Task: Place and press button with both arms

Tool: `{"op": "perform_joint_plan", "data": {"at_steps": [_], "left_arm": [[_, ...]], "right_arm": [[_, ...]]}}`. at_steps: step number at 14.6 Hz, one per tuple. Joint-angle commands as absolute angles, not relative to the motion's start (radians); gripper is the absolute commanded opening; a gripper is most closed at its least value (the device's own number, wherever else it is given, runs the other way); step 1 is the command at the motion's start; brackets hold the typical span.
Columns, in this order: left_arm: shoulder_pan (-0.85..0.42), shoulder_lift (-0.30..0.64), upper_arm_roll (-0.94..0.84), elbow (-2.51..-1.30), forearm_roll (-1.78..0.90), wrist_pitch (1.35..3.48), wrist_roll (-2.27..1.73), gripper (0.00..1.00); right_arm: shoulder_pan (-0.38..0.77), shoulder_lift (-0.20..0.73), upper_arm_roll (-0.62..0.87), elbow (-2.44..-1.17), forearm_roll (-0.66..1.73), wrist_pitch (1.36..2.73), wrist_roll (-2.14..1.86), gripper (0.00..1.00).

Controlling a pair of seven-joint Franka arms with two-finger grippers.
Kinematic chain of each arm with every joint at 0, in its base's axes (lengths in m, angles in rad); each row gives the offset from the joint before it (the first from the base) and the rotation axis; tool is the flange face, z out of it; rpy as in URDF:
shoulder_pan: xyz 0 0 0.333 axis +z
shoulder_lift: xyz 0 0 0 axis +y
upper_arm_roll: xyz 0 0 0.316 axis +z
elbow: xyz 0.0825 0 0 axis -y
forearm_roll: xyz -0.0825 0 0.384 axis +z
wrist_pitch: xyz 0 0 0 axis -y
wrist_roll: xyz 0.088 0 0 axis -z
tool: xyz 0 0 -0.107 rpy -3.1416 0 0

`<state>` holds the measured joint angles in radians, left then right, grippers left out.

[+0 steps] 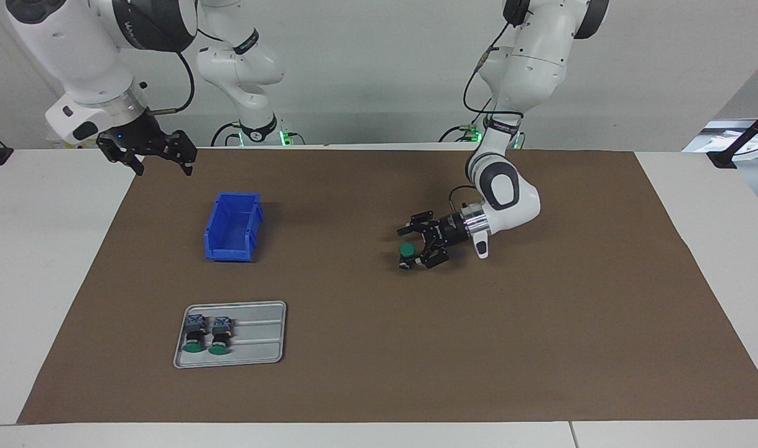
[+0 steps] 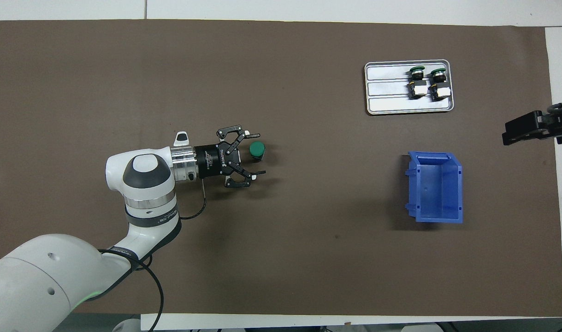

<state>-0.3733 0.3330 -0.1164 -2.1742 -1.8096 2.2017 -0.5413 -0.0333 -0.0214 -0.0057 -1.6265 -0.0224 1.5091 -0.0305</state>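
One button [image 1: 406,249] stands on the brown mat with its green cap up, toward the left arm's end; it also shows in the overhead view [image 2: 257,150]. My left gripper [image 1: 405,249] lies level and low over the mat, open, one finger on each side of this button, not closed on it; in the overhead view [image 2: 255,154] the button sits nearer one finger. My right gripper [image 1: 162,168] hangs open and empty in the air over the mat's edge at the right arm's end, and partly shows in the overhead view [image 2: 523,127].
A grey metal tray [image 1: 260,342] [image 2: 387,92] holds two more buttons [image 1: 195,336] [image 2: 417,83] lying side by side. An empty blue bin [image 1: 229,249] [image 2: 412,184] stands nearer to the robots than the tray, at the right arm's end.
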Motion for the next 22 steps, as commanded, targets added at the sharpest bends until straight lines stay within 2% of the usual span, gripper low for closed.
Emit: {"op": "perform_joint_plan", "data": {"at_steps": [1, 4, 6, 7, 9, 11, 13, 15, 19, 22], "left_arm": [[-0.388, 0.272, -0.107, -2.195, -1.81, 2.247, -0.574, 1.0], [-0.414, 0.18, -0.107, -2.246, -1.781, 2.345, -0.591, 1.0], [-0.486, 0.118, -0.107, -2.273, -1.744, 2.495, -0.607, 1.0], [-0.539, 0.104, -0.106, -2.276, -1.737, 2.596, -0.607, 1.0], [-0.561, 0.091, -0.106, -2.276, -1.733, 2.654, -0.609, 1.0], [-0.558, 0.068, -0.106, -2.276, -1.694, 2.654, -0.627, 1.0], [-0.548, 0.057, -0.106, -2.275, -1.616, 2.645, -0.676, 1.0], [-0.534, 0.054, -0.103, -2.275, -1.473, 2.623, -0.736, 1.0], [-0.414, 0.028, -0.103, -2.223, -1.006, 2.383, -1.008, 1.0], [-0.393, 0.012, -0.101, -2.2, -0.856, 2.319, -1.054, 1.0]], "right_arm": [[-0.041, -0.041, 0.0, -1.658, 0.023, 1.555, -0.037, 0.99], [-0.041, -0.043, 0.076, -1.674, 0.028, 1.608, 0.078, 0.99], [-0.041, -0.034, 0.126, -1.674, 0.028, 1.646, 0.165, 0.99], [-0.041, -0.026, 0.149, -1.674, 0.029, 1.667, 0.207, 0.99], [-0.023, 0.003, 0.208, -1.675, 0.029, 1.715, 0.334, 0.99], [0.026, 0.035, 0.21, -1.677, 0.029, 1.77, 0.402, 0.99], [0.028, 0.049, 0.212, -1.675, 0.029, 1.792, 0.434, 0.99], [0.011, 0.051, 0.212, -1.663, 0.029, 1.775, 0.43, 0.99], [-0.005, 0.051, 0.199, -1.632, 0.025, 1.723, 0.374, 0.99], [-0.055, 0.048, 0.19, -1.595, 0.026, 1.666, 0.299, 0.99]]}}
